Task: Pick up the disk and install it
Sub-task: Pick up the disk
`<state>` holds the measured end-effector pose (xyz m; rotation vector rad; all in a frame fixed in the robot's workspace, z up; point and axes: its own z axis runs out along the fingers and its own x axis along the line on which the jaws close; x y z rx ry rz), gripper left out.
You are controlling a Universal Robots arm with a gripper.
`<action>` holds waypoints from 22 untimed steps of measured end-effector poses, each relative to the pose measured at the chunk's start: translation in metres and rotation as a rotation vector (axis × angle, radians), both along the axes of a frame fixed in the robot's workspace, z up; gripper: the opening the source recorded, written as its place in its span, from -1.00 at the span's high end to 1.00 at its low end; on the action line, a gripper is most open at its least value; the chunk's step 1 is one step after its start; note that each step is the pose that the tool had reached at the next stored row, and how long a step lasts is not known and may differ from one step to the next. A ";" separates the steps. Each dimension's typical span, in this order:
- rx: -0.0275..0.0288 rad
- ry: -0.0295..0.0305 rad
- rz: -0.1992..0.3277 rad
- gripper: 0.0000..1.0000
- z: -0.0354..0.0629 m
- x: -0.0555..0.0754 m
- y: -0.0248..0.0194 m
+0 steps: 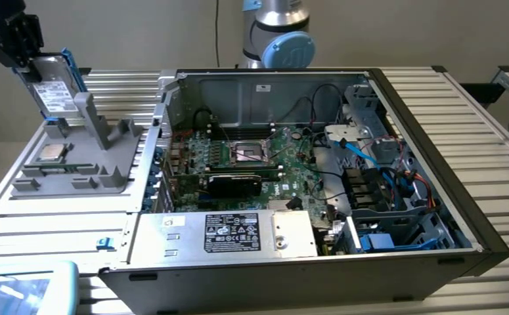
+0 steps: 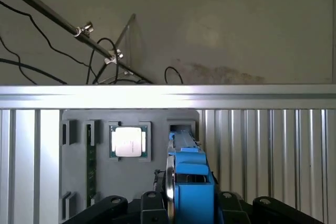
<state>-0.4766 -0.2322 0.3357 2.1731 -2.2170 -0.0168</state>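
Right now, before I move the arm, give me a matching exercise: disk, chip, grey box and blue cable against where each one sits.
Things:
1 disk
2 chip
3 grey box
4 blue cable

Places:
A flat on the grey fixture
B inside the case, black label up
C on edge, held in the gripper
D running inside the case, on the exterior view's right

Pairs: 1-C, 2-A, 3-B, 4-D
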 end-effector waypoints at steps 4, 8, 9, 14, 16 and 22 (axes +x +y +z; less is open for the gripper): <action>-0.0025 0.0002 0.000 0.25 0.0164 0.000 0.0000; -0.0048 0.0001 0.000 0.25 0.0317 0.000 0.0000; -0.0051 0.0000 0.000 0.25 0.0358 0.000 0.0000; -0.0057 -0.0001 0.000 0.25 0.0574 0.001 0.0001; -0.0057 0.0000 0.000 0.25 0.0665 0.002 0.0000; -0.0058 0.0000 0.000 0.25 0.0921 0.011 -0.0004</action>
